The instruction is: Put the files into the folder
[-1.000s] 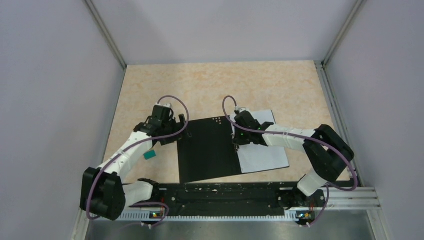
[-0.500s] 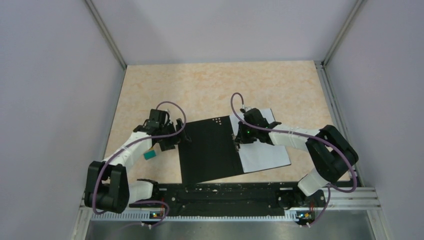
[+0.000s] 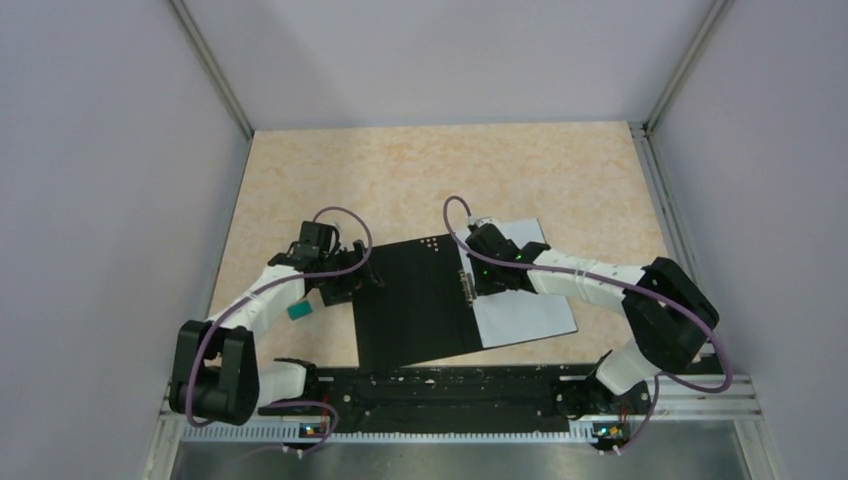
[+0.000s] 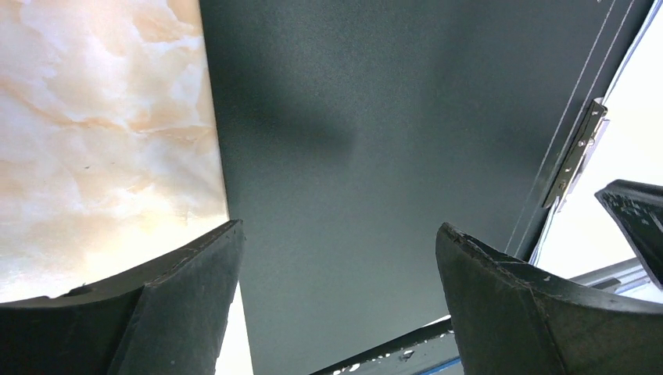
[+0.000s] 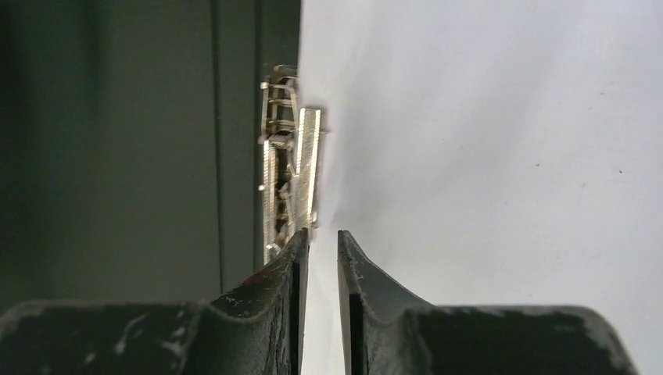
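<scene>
folder (image 4: 352, 156) inner: matt blk | clip (image 5: 306, 156): shiny metal | files (image 5: 485, 156): smooth wht paper | table (image 3: 400, 170): marble-look

"What do you count on the surface (image 3: 400, 170)?"

"I see one folder (image 3: 415, 300), one metal clip (image 5: 288, 168) and one teal block (image 3: 298, 311)."

"And sheets?"

"The white files (image 3: 525, 315) lie stacked, so I can't count them."

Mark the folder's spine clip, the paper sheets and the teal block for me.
spine clip (image 5: 306, 164): right wrist view, its flat metal lever.
files (image 3: 525, 318): top view, bare white near corner.
teal block (image 3: 298, 311): top view, its top face.
</scene>
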You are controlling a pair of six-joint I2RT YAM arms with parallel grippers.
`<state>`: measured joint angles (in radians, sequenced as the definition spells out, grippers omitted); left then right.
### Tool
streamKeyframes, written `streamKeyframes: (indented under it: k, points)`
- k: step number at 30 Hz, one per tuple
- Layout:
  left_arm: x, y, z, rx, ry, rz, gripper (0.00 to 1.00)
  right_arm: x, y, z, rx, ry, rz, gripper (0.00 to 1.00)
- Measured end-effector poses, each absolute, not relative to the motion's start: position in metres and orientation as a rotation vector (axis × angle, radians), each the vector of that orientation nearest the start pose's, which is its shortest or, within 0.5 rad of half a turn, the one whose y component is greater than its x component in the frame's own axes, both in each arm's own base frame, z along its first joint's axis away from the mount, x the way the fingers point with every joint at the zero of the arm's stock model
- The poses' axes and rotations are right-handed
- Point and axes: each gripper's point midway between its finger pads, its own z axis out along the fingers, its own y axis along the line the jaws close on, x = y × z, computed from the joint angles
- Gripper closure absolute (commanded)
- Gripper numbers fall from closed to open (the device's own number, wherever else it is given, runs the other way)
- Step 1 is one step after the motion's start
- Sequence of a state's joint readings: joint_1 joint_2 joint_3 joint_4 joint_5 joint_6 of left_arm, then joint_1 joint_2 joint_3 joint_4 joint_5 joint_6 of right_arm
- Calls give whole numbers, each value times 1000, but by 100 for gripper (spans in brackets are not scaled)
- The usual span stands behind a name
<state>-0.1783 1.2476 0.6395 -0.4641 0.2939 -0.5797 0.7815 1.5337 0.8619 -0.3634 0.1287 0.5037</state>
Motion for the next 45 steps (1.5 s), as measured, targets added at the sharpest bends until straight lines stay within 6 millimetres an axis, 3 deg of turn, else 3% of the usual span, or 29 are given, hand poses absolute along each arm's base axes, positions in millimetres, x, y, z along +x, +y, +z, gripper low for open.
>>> streamKeyframes:
  k: [6,9,19,33,36,39,45]
  points:
    - [240,-106,57,-477,2639,-555,5,233,262,65,-379,2529,255,81]
    - [241,-99,60,-502,2614,-513,5,236,271,70,-377,2514,243,82]
    - [244,-88,71,-536,2569,-465,5,242,272,29,-404,2587,47,87]
    - [241,-91,69,-533,2567,-494,6,246,279,29,-394,2551,-42,82]
    - [239,-92,68,-538,2573,-499,6,246,279,28,-387,2549,-45,87]
    - [240,-92,68,-539,2571,-499,6,249,279,28,-385,2543,-63,100]
    - [239,-92,65,-541,2571,-503,6,253,280,29,-377,2531,-78,100]
